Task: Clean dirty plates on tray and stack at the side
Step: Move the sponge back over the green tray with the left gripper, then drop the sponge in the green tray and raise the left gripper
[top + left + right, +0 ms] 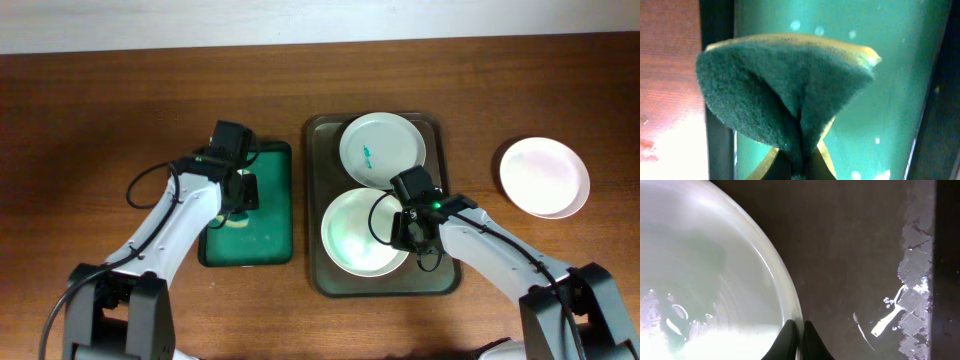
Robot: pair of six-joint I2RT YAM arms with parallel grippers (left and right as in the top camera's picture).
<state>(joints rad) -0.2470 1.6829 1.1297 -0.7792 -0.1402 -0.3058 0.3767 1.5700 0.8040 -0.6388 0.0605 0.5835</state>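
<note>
The dark tray [318, 150] holds two white plates. The far plate [390, 140] bears a teal smear. The near plate [355, 235] has a faint green wet sheen. My right gripper [410, 225] is shut on the near plate's right rim; in the right wrist view the fingers [798, 337] pinch the rim of this plate [705, 280] over the tray floor [855, 245]. A third white plate [544, 177] lies on the table at the right. My left gripper [240, 195] is shut on a green sponge [785, 85], folded between its fingers above the green tray [890, 85].
The small green tray [265, 225] lies left of the dark tray. Water drops and wet patches lie on the dark tray's right side [912, 300]. Bare brown table [100, 120] surrounds both trays.
</note>
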